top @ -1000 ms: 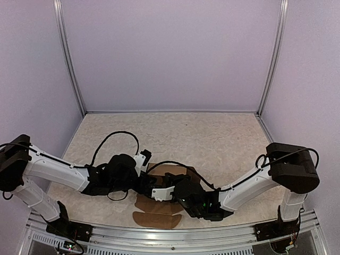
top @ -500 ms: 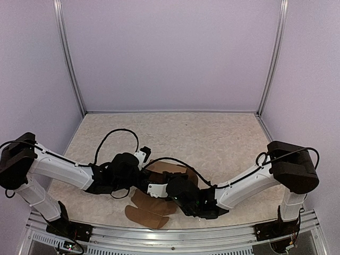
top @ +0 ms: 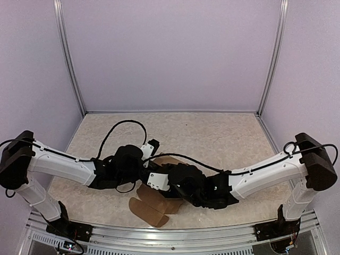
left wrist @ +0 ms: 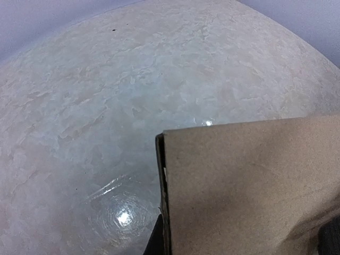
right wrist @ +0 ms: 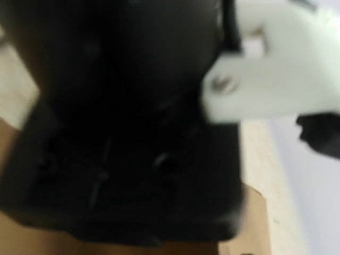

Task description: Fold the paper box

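- Left gripper [top: 150, 169]: reaches in from 9 o'clock to table [top: 223, 138] centre-front. Jaws together. Its wrist view shows a box [left wrist: 249, 186] panel right at the fingers, so I judge it is pinched on that panel. The grip point itself is hidden.
- Box [top: 151, 210]: lies at the table's 6 o'clock, close to the near rail and under both wrists. Two rounded flaps lie flat, pointing out toward 7 o'clock. A further brown patch shows at 12 o'clock of the wrists. The middle is covered by the arms.
- In the left wrist view the panel's left edge looks doubled, as if one layer is turned against another. That suggests one crease has been worked.
- Right gripper [top: 159, 183]: comes in from 3 o'clock, just beside the left one and over the box. Its wrist view is blurred, with a black housing close in front and brown card at the bottom. Cannot tell whether its jaws are apart or together, or whether it holds anything.
- Progress, as a judgement: early to middle. At most one wall is raised. The flaps are not tucked and no closed box shape has formed.
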